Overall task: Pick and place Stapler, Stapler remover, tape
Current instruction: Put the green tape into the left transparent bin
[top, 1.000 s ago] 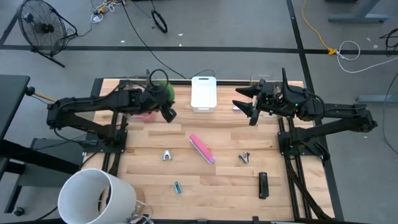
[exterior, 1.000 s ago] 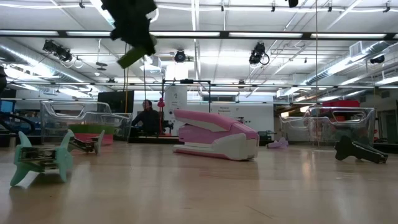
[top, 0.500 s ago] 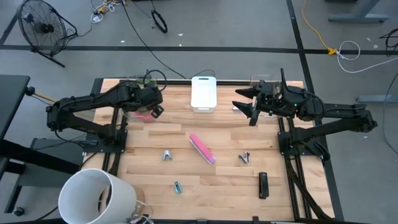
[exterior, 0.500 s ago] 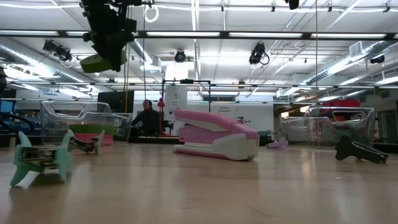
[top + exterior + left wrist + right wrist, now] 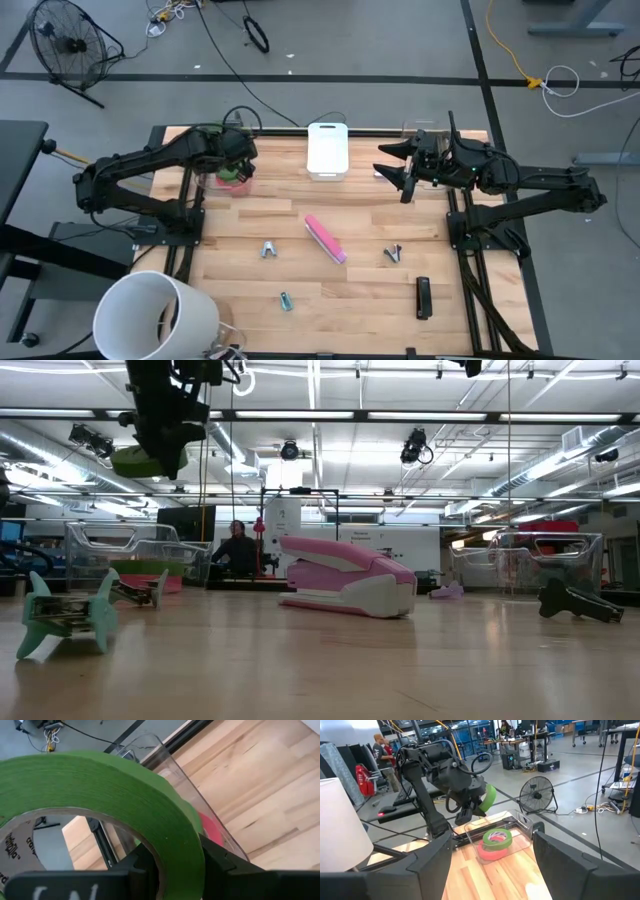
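The green tape roll [image 5: 100,805] is pinched by its wall in the left gripper [image 5: 470,812], hanging above the clear bin [image 5: 520,827] at the tabletop's far left corner, evidently lined up for release into it. That bin already holds a green tape ring [image 5: 497,837] stacked on a red-pink ring [image 5: 492,852]. The pink stapler [image 5: 325,238] lies mid-table; staple removers [image 5: 268,249] and a black stapler [image 5: 423,297] rest toward the near edge. The right gripper [image 5: 403,172] waits with fingers spread and empty near the far right corner, beside another clear bin [image 5: 540,555].
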